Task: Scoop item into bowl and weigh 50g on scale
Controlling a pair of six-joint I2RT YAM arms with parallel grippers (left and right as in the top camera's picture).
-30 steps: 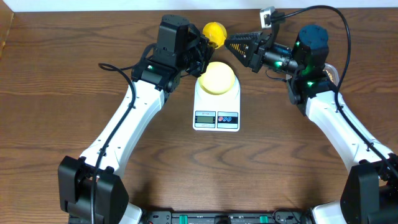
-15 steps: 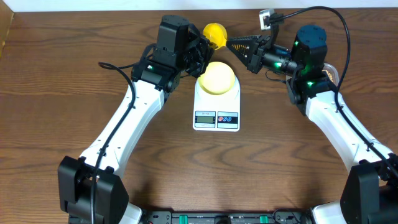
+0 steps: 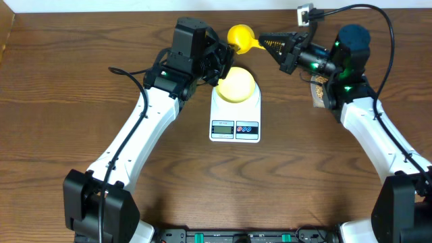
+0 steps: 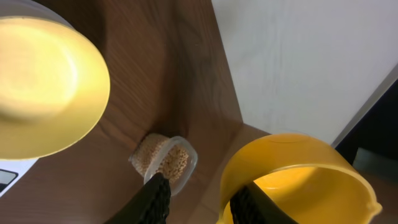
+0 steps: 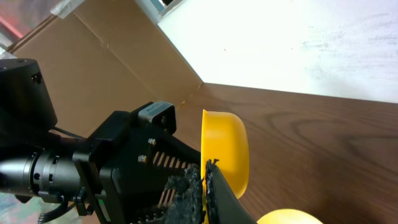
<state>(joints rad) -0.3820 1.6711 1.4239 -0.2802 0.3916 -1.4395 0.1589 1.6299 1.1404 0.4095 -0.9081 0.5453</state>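
The pale-yellow bowl sits on the white scale at mid table, and it also shows in the left wrist view. My right gripper is shut on the handle of the yellow scoop and holds it in the air behind the bowl. The scoop also shows in the right wrist view, held between the shut fingers. My left gripper is open and empty, just left of the bowl. The tan grains lie in a clear tub beyond its fingers. The scoop hangs close by, and no grains show in it.
The table's far edge and a white wall are just behind the scoop. The clear tub is partly hidden under my right arm in the overhead view. Brown cardboard stands at the back left.
My right gripper has moved back and to the right with the scoop. My left arm has not moved.
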